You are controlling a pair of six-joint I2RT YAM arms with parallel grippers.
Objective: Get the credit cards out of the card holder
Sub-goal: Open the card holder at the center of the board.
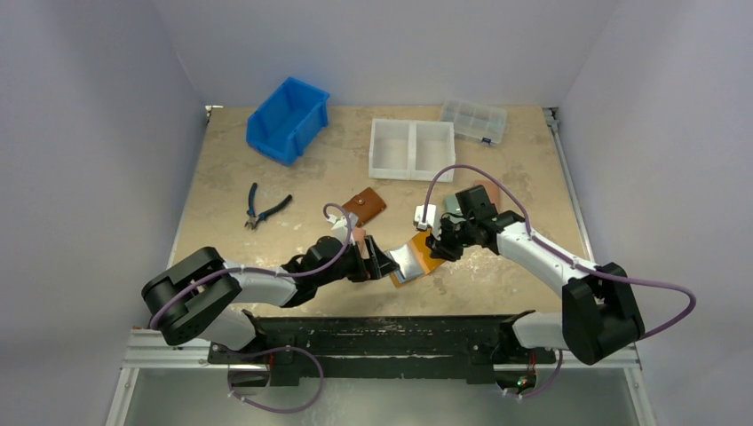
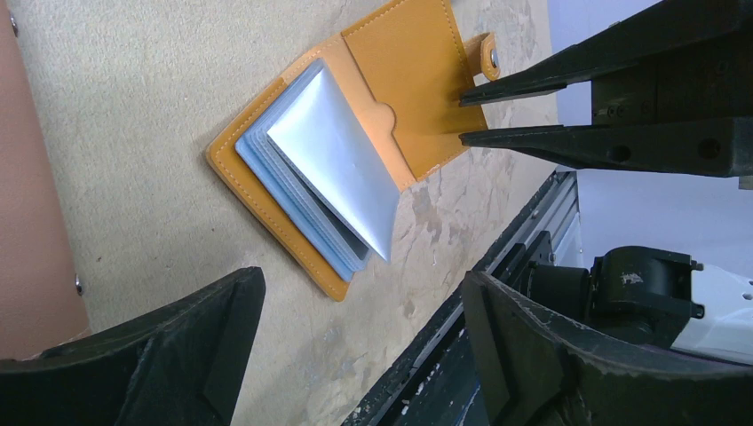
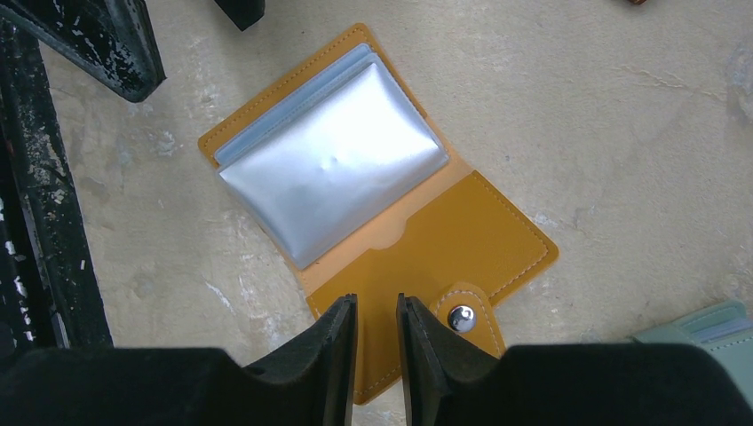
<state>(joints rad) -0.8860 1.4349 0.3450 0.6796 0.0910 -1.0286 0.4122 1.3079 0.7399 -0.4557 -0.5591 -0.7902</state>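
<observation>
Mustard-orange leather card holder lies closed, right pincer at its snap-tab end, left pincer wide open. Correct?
No: the mustard-orange leather card holder lies open, clear plastic sleeves showing, per the right wrist view; right pincer at its snap-tab end, left pincer wide open.

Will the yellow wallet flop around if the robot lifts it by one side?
Probably floppy: the card holder lies opened flat along its fold. Its plastic sleeves fan up loosely, so they would likely dangle. They look glossy, maybe slippery.
</observation>
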